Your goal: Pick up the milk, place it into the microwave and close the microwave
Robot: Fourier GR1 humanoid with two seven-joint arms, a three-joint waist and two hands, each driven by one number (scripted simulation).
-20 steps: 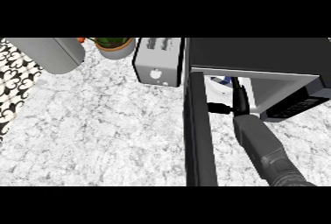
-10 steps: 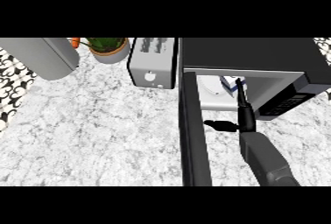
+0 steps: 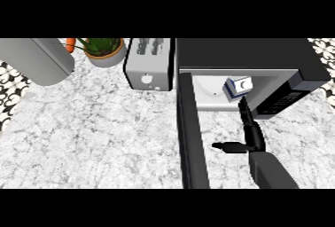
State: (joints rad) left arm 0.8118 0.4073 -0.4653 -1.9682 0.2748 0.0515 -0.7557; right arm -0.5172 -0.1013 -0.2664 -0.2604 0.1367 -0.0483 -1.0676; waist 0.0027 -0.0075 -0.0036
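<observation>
One forearm only, the right, was seen coming in from the lower edge over the marbled counter (image 3: 91,133). On the counter's right side the black microwave (image 3: 248,55) was found with its door (image 3: 192,133) swung fully open, edge-on as a dark bar running down the view. To the left of the microwave a silver toaster (image 3: 150,64) was placed, then a potted plant (image 3: 103,49), and a large grey rounded object (image 3: 36,60) at the far left. The milk (image 3: 238,87), a small blue-and-white carton, was seen standing inside the microwave's cavity on the pale turntable; a mark was visible on its white face but could not be read. The right hand (image 3: 247,128) was stretched toward the carton, fingers straight and close together, their tips just beside it, with the thumb stuck out to the left; whether the carton was touched could not be told.
</observation>
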